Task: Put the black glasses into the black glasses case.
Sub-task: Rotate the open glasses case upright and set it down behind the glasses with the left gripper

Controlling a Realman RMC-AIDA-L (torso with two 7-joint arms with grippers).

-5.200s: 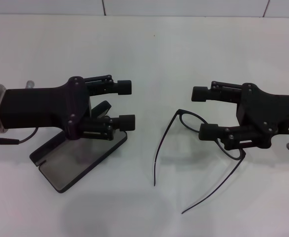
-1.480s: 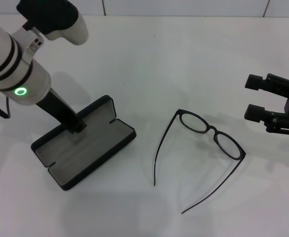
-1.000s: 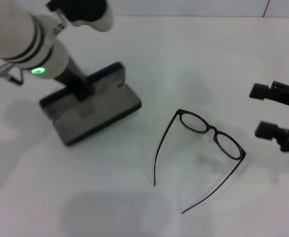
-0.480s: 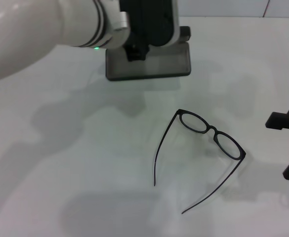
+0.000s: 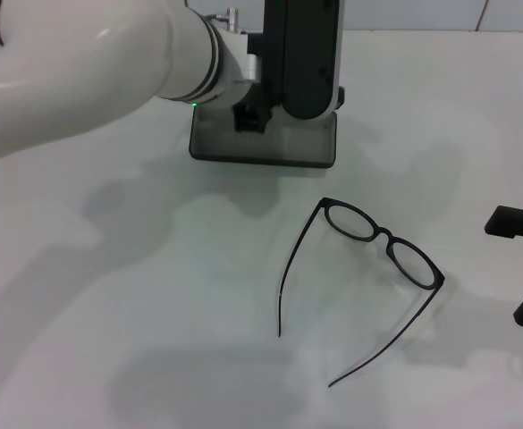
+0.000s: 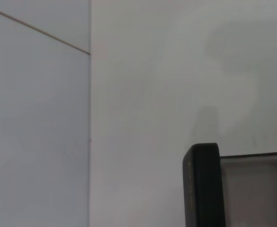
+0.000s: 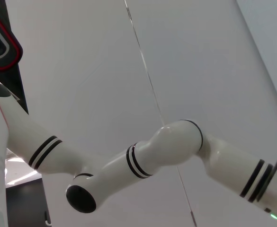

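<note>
The black glasses [image 5: 384, 236] lie on the white table [image 5: 154, 357], right of centre, lenses toward the far right and both temple arms unfolded toward the front. The black glasses case [image 5: 270, 141] is open at the far middle, its grey lining showing and its lid standing up. My left gripper [image 5: 250, 116] is shut on the case from the left. I cannot tell whether the case rests on the table. The case's edge and lining also show in the left wrist view [image 6: 202, 184]. My right gripper [image 5: 522, 266] is open and empty at the right edge, right of the glasses.
My big white left arm [image 5: 109, 54] reaches across the far left of the table and casts shadows on it. A tiled wall [image 5: 404, 13] runs along the table's far edge. The right wrist view shows the left arm [image 7: 166, 146], a wall and part of my body.
My left arm has carried the open case from the left front to the far middle and turned it. My right gripper has drawn back to the right edge. The glasses have not moved.
</note>
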